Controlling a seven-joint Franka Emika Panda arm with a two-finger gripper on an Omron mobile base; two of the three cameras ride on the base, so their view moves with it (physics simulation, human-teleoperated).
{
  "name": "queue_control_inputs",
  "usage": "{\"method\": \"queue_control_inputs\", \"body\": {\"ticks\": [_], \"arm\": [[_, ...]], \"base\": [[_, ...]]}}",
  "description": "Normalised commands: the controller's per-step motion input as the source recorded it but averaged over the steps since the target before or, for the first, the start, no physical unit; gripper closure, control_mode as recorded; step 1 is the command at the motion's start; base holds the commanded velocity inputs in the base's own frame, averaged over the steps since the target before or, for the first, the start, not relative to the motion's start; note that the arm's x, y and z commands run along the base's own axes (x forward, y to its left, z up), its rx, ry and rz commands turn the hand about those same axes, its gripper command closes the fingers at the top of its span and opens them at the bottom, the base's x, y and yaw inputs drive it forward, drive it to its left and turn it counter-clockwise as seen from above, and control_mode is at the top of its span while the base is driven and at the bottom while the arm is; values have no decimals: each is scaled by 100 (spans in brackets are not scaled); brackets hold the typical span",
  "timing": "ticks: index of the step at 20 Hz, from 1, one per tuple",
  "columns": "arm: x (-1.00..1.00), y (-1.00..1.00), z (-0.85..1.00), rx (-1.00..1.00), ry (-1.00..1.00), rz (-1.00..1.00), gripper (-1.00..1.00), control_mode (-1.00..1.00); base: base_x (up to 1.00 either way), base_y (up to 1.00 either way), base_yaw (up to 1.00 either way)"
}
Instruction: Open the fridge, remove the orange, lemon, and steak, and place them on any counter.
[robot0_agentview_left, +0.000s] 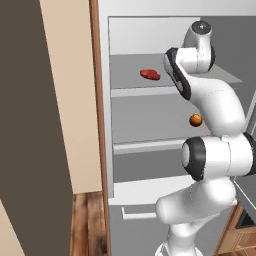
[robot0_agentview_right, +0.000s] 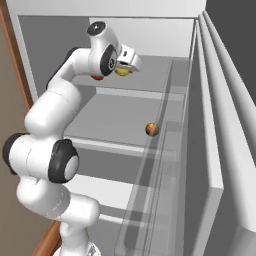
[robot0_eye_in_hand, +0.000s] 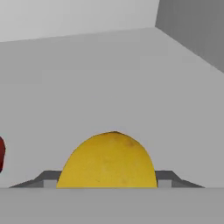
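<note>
The lemon (robot0_eye_in_hand: 109, 159) sits right between the gripper's (robot0_eye_in_hand: 108, 183) two dark finger tips in the hand view, a tip close at each of its sides, though whether they press it or merely flank it cannot be told; no writing or label can be read anywhere. The lemon (robot0_agentview_right: 121, 71) is at the upper shelf of the open fridge (robot0_agentview_left: 150, 125), with the steak (robot0_agentview_left: 150, 74) lying on that same shelf off to its side. The orange (robot0_agentview_right: 152, 129) rests one shelf below the lemon, well apart from the gripper.
</note>
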Motion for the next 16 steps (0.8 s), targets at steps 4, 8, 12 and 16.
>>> {"method": "queue_control_inputs", "body": {"ticks": [4,8,12,16], "arm": [[-100,3,0,0,-35,15,100,-100],[-100,1,0,-3,-30,12,100,-100],[-100,5,11,-2,-18,7,100,-100],[-100,9,14,-1,-3,4,100,-100]], "base": [[0,0,0],[0,0,0],[0,0,0],[0,0,0]]}}
